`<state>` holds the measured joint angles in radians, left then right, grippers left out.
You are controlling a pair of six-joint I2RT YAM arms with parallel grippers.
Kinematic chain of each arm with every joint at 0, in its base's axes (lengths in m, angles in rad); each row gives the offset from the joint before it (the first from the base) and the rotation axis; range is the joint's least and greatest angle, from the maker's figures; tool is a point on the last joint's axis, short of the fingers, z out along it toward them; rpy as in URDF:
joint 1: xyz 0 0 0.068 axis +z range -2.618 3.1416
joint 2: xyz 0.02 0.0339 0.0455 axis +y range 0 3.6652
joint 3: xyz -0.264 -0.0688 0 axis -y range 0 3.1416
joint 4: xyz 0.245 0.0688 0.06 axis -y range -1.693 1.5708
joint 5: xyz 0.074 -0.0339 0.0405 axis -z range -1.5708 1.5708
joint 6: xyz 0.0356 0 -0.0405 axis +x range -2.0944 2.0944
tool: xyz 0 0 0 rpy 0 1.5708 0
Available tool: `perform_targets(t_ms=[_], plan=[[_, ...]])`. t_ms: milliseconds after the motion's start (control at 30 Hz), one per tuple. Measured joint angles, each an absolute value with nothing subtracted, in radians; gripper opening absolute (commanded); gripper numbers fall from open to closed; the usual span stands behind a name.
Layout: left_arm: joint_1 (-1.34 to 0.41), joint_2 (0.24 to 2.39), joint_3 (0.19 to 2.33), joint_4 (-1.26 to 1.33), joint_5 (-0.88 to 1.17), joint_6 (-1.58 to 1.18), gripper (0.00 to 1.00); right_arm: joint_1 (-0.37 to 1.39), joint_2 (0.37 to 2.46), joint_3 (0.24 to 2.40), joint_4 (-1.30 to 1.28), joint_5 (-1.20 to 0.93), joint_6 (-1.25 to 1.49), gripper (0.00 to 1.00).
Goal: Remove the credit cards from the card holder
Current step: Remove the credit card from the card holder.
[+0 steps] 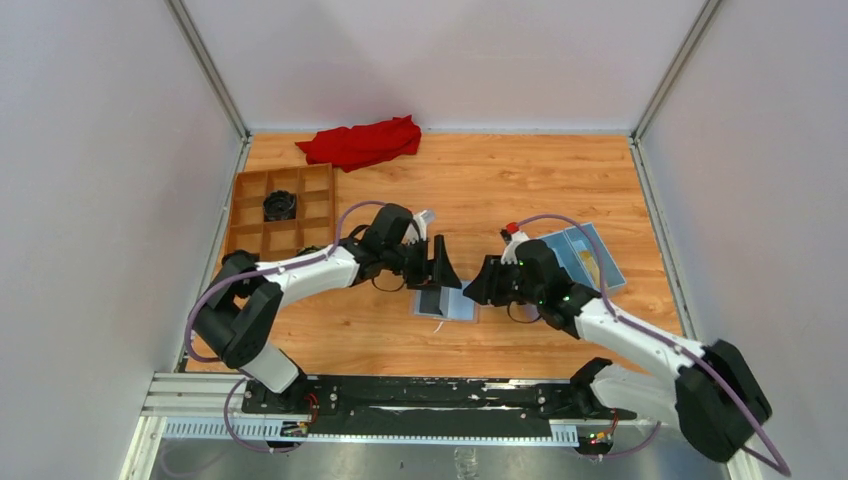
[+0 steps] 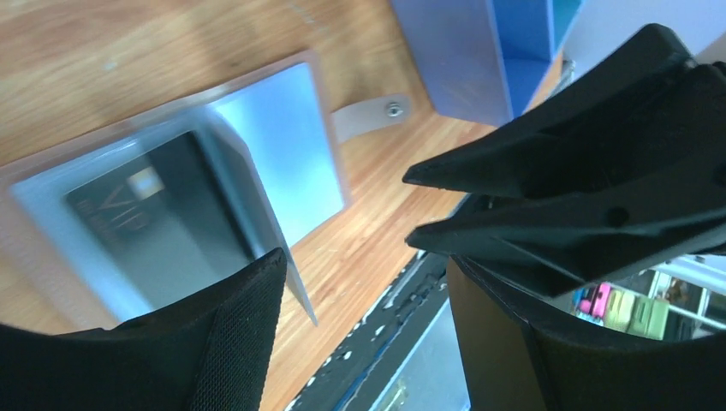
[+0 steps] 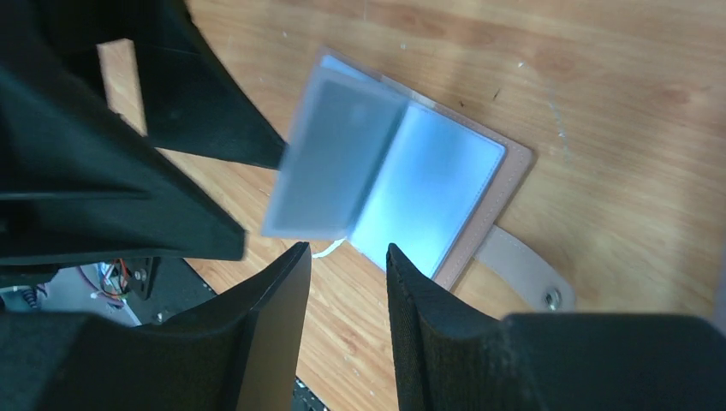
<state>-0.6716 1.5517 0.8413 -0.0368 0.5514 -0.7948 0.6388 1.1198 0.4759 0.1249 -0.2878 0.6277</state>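
The card holder (image 1: 446, 303) lies open on the wooden table (image 1: 520, 180) between my grippers; a black card (image 2: 154, 224) sits in a clear pocket, and one plastic leaf (image 3: 336, 163) stands half raised. I judge this the reaching-in step; no card is out yet. My left gripper (image 2: 364, 265) is spread wide and empty, one finger just beside the leaf; my right gripper (image 3: 347, 257) hovers at the holder's near edge, jaws narrowly apart, holding nothing. Next, one gripper should pin the holder while the other pinches the card's edge; the loose leaf and my crowded fingers may obstruct. The blue box (image 1: 585, 255), compartment tray (image 1: 250, 240) and red cloth (image 1: 362, 142) lie well apart.
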Motion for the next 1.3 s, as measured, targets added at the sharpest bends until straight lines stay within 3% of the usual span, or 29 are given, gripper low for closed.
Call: perform_targets(t_ms=[367, 500, 667, 867, 1300], plan=[[-0.806, 1.727, 0.993, 0.028, 0.582, -0.84, 0.69, 0.627, 0.549, 0.421, -0.177, 0.001, 0.624, 0.39], [-0.807, 1.723, 0.998, 0.028, 0.58, -0.846, 0.69, 0.626, 0.449, 0.406, -0.243, 0.057, 0.621, 0.43], [-0.733, 1.623, 0.966, 0.047, 0.582, -0.85, 0.69, 0.626, 0.555, 0.406, -0.244, 0.04, 0.607, 0.38], [-0.619, 1.526, 0.818, 0.065, 0.579, -0.854, 0.69, 0.626, 0.817, 0.412, -0.094, -0.133, 0.63, 0.35], [-0.591, 1.514, 0.716, 0.046, 0.581, -0.865, 0.68, 0.649, 1.243, 0.507, 0.235, -0.38, 0.721, 0.35]])
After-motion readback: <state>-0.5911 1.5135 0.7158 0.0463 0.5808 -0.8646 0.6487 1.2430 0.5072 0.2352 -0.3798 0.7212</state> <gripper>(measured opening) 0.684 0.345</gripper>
